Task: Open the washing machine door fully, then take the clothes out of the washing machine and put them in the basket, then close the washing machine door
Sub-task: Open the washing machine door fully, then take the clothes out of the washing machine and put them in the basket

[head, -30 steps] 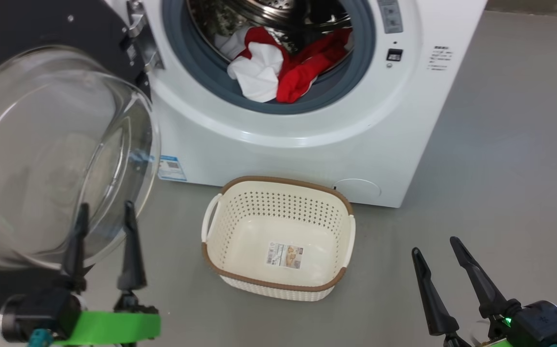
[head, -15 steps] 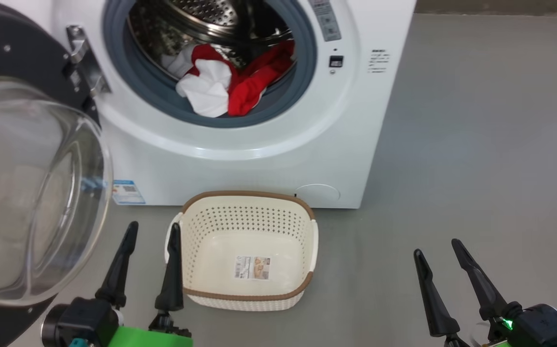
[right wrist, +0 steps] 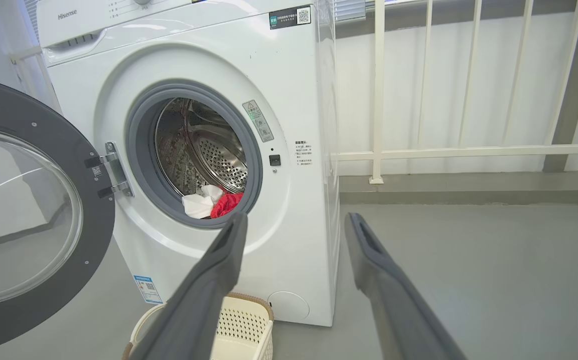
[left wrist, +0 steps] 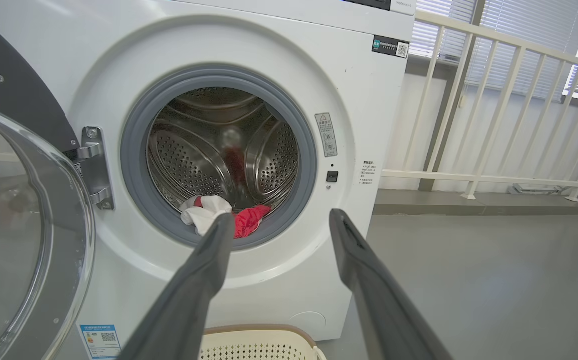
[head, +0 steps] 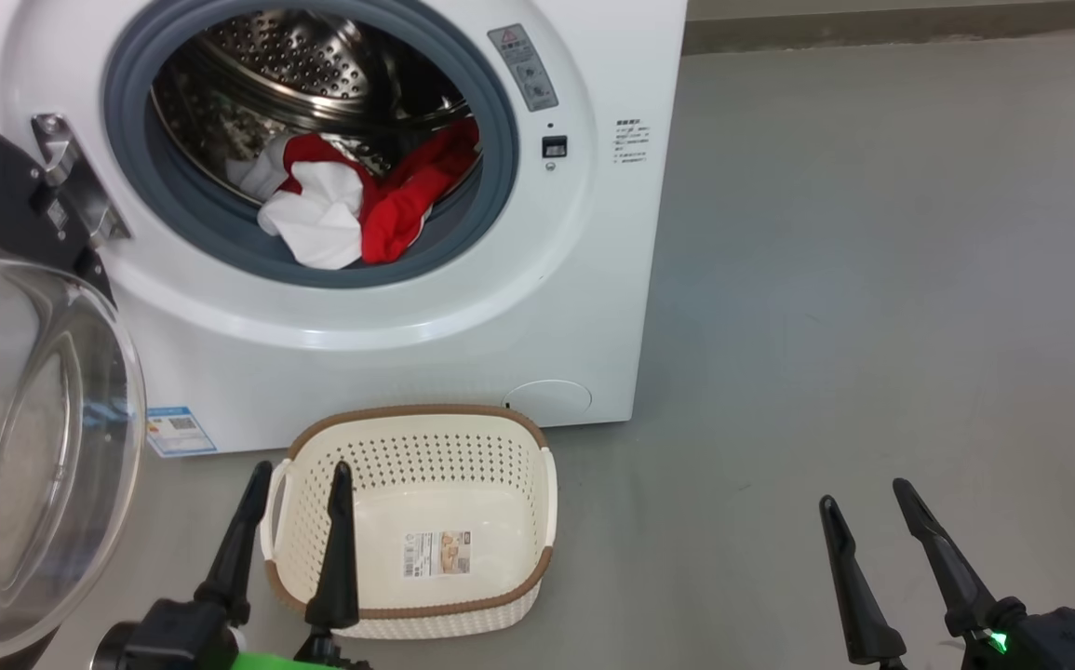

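The white washing machine (head: 463,354) stands ahead with its door (head: 25,447) swung out to the left, black rim and glass bowl facing me. Red and white clothes (head: 351,209) lie at the drum's front lip, over the grey ring. The cream basket (head: 416,412) sits on the floor below the opening, with a paper label inside. My left gripper (head: 302,470) is open, its fingers in front of the basket's left edge. My right gripper (head: 863,493) is open over bare floor to the right. In the wrist views both grippers (left wrist: 281,216) (right wrist: 296,216) point at the machine, well short of the clothes (left wrist: 201,215) (right wrist: 213,202).
Grey floor (head: 872,279) stretches to the right of the machine. Behind it, a white railing (left wrist: 494,110) runs along a wall with blinds. The open door (right wrist: 43,130) takes up the space left of the basket (right wrist: 248,320).
The head camera has turned, so the whole picture slid left. My left gripper has come from in front of the door glass to the basket's left edge. Both grippers stay open.
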Robot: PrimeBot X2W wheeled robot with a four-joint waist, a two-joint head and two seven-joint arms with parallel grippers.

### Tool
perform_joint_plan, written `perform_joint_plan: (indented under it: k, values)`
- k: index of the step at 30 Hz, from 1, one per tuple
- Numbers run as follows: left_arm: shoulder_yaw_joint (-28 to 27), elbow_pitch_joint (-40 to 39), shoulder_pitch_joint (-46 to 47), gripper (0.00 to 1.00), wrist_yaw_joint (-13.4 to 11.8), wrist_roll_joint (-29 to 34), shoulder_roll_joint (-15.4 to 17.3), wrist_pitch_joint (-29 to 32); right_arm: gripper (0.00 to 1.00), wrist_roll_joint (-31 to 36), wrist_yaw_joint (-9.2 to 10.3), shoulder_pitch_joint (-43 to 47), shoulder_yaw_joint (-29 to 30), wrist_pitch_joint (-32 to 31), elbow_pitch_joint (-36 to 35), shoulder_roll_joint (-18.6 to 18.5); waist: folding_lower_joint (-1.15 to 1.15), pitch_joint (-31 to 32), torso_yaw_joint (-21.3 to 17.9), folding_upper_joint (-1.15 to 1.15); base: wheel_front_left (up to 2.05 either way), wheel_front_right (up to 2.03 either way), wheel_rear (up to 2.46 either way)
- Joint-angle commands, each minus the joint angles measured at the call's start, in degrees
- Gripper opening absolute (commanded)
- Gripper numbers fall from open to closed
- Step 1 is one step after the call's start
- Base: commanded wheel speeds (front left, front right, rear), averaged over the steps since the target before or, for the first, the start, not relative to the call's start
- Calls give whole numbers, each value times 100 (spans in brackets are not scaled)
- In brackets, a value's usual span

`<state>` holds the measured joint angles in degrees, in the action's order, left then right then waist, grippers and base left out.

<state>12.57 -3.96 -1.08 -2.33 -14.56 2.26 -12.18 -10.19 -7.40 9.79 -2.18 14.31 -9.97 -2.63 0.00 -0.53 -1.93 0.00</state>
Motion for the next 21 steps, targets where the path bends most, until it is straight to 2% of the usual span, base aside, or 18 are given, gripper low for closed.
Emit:
perform_joint_plan:
  k: [1, 10, 21]
  values:
    - [-204, -139, 39, 100, -80, -69, 74, -39, 100, 51, -9, -78, -97, 66, -159, -25, 0, 58, -61, 0, 0, 0, 0]
    - [-203, -143, -68, 100, -238, 62, 199, 136, 100, 50, -9, 73, 23, 68, -219, -25, 0, 106, -128, 0, 0, 0, 0]
    - [-153, -150, -58, 100, -270, 90, 289, 231, 100, -39, -9, 89, 43, 68, -239, -25, 0, 80, -85, 0, 0, 0, 0]
